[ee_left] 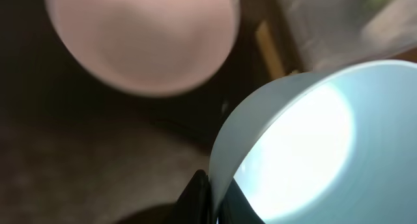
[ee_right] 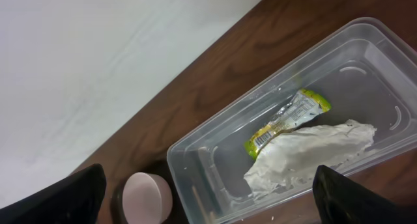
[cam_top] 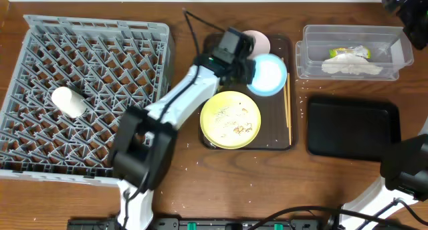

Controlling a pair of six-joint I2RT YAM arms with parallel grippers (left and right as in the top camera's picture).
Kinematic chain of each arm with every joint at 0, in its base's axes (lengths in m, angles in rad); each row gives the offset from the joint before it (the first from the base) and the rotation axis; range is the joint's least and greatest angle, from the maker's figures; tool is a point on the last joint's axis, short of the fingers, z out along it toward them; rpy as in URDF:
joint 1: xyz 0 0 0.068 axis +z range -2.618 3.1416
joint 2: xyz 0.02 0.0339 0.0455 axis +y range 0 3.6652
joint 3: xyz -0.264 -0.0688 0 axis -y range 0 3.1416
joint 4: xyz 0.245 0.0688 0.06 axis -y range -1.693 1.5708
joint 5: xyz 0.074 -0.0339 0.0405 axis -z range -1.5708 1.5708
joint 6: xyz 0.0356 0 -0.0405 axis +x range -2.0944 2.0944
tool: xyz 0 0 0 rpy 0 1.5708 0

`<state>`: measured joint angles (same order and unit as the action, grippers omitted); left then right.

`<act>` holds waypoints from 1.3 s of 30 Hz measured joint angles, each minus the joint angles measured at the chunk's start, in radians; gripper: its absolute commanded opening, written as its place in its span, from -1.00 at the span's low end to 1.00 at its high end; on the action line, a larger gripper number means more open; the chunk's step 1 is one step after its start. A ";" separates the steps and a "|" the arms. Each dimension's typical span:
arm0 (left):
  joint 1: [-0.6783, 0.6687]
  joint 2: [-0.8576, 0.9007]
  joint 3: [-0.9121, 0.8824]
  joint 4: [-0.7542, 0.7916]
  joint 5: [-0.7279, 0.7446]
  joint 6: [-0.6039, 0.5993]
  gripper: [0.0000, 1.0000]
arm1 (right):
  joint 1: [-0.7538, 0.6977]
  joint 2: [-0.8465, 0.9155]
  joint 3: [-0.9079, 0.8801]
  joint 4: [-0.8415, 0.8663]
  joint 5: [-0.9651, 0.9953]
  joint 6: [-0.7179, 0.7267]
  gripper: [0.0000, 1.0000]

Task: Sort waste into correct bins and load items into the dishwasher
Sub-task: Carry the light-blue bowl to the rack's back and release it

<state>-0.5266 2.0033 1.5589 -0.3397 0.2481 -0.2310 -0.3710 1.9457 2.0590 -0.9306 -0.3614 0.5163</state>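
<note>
So the left claw (cam_top: 250, 69) is pinching the blue bowl (cam_top: 269, 75) at its left rim. The plate (cam_top: 230, 120) with crumbs (cam_top: 238, 128) sits just nearer, and the cup (cam_top: 69, 101) is lying in the rack (cam_top: 93, 36) on the left.

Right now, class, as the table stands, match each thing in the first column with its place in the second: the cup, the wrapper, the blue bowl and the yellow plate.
Column one:
1. small white cup
2. snack wrapper
3. light blue bowl
4. yellow plate

Column two:
A. flat on the brown serving tray, with crumbs on it
B. in the grey dish rack
C. rim pinched by the left gripper
D. in the clear tub, beside the napkin

Pairs: 1-B, 2-D, 3-C, 4-A.
</note>
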 measured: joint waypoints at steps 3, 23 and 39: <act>0.032 -0.095 0.000 -0.001 -0.055 0.006 -0.85 | 0.000 0.000 0.000 0.000 0.000 0.000 0.99; 0.546 -0.238 0.000 -0.069 -0.756 0.676 -0.84 | 0.000 0.000 0.000 0.000 0.000 0.000 0.99; 0.798 -0.119 0.000 0.135 -0.915 1.038 -0.85 | 0.000 0.000 0.000 0.000 0.000 0.000 0.98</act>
<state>0.2714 1.8839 1.5589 -0.2047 -0.6670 0.8070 -0.3710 1.9457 2.0590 -0.9306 -0.3618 0.5167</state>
